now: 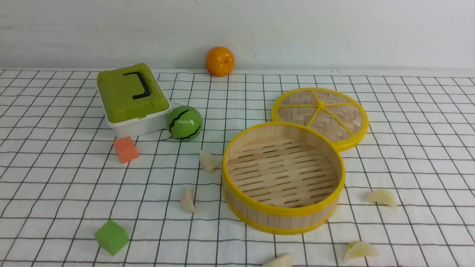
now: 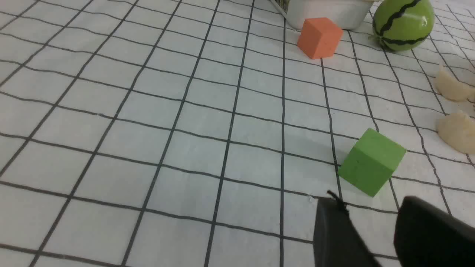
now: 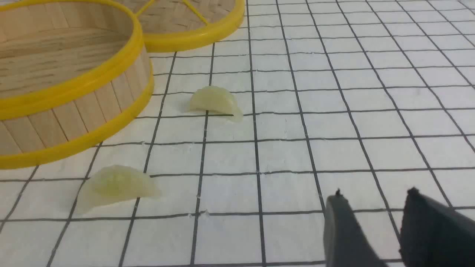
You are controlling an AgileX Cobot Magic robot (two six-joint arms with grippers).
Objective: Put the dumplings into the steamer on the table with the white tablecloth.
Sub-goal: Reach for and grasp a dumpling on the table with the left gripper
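Five dumplings lie loose on the tablecloth (image 1: 55,185), all outside the steamer (image 1: 284,214); both my grippers hang low over the near cloth. My left gripper (image 2: 369,207) has its fingers apart with bare cloth in the gap, pinching nothing; the green cube (image 1: 111,236) sits just beyond it, skewed to the grid, with wide open squares on its left. My right gripper (image 3: 374,202) is likewise parted and empty, with open cloth ahead and to the right.

Nearest me, a cream dumpling (image 1: 278,260) is cut by the front view's lower edge; a yellow-green one (image 1: 360,249) lies to its right, clear of the steamer's near rim; a second yellow-green one (image 1: 382,197) rests further back, apart from the steamer's right wall. On the steamer's left, one cream dumpling (image 1: 188,200) stands near the wall with a gap; another (image 1: 209,161) lies just beside the rim, and I cannot tell whether it touches.

Behind the steamer on the right lies the woven lid (image 1: 320,115), flat, with the steamer's far rim overlapping its edge. Further left come the orange cube (image 1: 125,149), then the striped green ball (image 1: 185,122) just beside the green box (image 1: 131,96); farthest, the orange (image 1: 220,61) sits at the cloth's far edge by the wall (image 1: 334,33).
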